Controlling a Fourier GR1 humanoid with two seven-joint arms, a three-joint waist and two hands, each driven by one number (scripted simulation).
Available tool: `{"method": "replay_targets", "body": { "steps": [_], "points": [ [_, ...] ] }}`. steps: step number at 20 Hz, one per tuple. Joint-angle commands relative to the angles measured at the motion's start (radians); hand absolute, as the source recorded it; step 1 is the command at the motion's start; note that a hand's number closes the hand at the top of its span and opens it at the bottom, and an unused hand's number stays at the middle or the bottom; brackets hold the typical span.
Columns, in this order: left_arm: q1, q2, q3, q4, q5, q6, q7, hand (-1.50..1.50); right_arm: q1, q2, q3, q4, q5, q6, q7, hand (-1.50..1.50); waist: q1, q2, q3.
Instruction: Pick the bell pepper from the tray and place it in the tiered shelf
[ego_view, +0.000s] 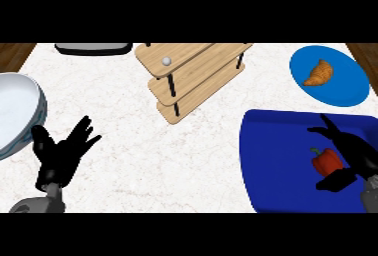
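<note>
- The dark blue rectangular tray (280, 165) lies flat on the white counter and is the pickup spot.
- The pale wooden tiered shelf (193, 75) stands up and left of the tray, well apart, as the drop-off.
- The black right hand (353, 151) hangs over the tray with fingers and thumb spread, bracketing the pepper without closing, probably lining up a grasp.
- The black left hand (63, 152) rests open, fingers up, far left of the tray.
- The small red bell pepper (325, 160) sits on the tray beside the right palm.
</note>
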Motion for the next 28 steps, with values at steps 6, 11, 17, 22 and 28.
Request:
{"method": "replay_targets", "body": {
  "steps": [6, 11, 17, 22, 28],
  "points": [
    [-0.030, -0.054, -0.026, 0.078, -0.051, 0.025, -0.008, 0.00, 0.007, -0.006, 0.061, 0.079, 0.050, 0.027, -0.167, 1.50, -0.005, 0.010, 0.003],
    [0.015, -0.022, -0.002, 0.006, -0.029, 0.003, 0.011, 0.00, -0.034, 0.092, 0.201, -0.065, 0.072, 0.094, -0.168, 1.50, 0.011, 0.009, 0.002],
    [-0.005, -0.052, -0.027, 0.034, -0.052, 0.017, -0.010, 0.00, -0.180, 0.267, 0.469, -0.151, 0.108, 0.267, -0.197, 1.50, 0.029, 0.012, 0.001],
    [0.036, -0.035, -0.009, -0.003, -0.036, 0.003, 0.013, 0.00, -0.179, 0.370, 0.400, -0.397, -0.017, 0.355, -0.088, 1.50, -0.008, 0.003, 0.002],
    [0.041, -0.009, 0.031, 0.013, -0.017, -0.015, 0.011, 0.00, -0.188, 0.354, 0.198, -0.732, -0.179, 0.451, 0.038, 1.50, -0.022, 0.001, 0.002]
  ]
}}
